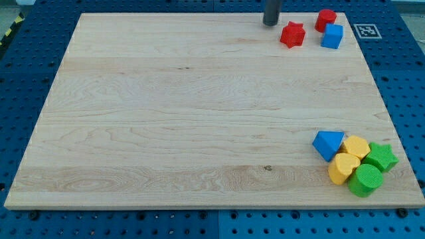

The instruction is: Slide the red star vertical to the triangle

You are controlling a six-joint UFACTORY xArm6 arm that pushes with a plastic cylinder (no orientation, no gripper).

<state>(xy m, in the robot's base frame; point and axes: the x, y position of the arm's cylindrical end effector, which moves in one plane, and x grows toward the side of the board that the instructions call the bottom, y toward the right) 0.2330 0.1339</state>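
Observation:
The red star (292, 34) lies near the view's top right of the wooden board (199, 113). My tip (270, 23) stands just to the star's upper left, a small gap apart from it. The blue triangle (328, 144) lies at the view's bottom right, at the left end of a cluster of blocks. The star is far above the triangle and somewhat to its left.
A red block (325, 19) and a blue cube (333, 36) sit right of the star. Beside the triangle lie a yellow hexagon (356, 147), a yellow heart (343, 168), a green star (381, 157) and a green round block (365, 180). A marker tag (366, 30) lies off the board's top right corner.

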